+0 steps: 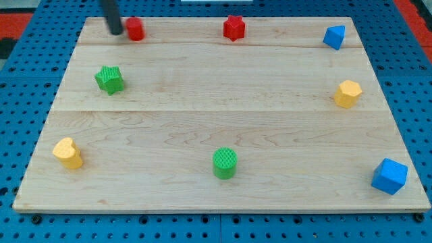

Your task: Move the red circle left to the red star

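The red circle point(136, 29) sits near the board's top edge at the view's upper left. The red star point(233, 28) sits near the top edge at the middle, well to the right of the red circle. My tip point(117, 31) is at the red circle's left side, touching it or nearly so. The rod rises out of the view's top.
A green star point(109, 79) lies below the red circle. A yellow heart point(67, 152) is at lower left, a green circle point(225, 163) at bottom middle, a blue cube point(389, 176) at lower right, a yellow hexagon point(347, 93) at right, a blue block point(333, 36) at upper right.
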